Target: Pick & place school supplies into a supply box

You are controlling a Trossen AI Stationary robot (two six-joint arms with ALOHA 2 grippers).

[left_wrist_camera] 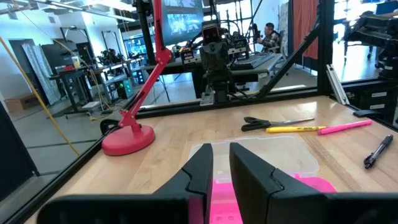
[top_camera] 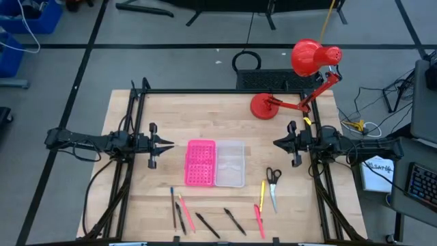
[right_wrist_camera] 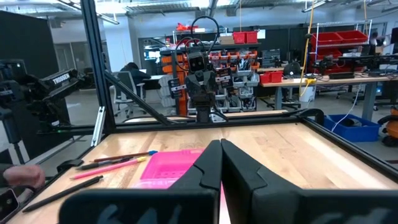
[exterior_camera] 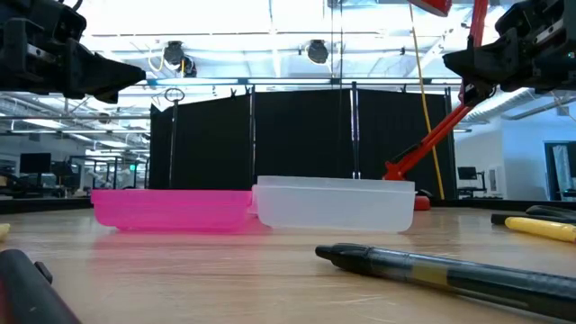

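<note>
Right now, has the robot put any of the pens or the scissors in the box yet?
Not yet. The clear plastic pencil case with its pink perforated lid half lies open with nothing inside. The black-handled scissors and the thin coloured pens and pencils all lie on the wooden table. The left gripper, slightly open, and the shut right gripper hold nothing. Everything is left to do.
</note>
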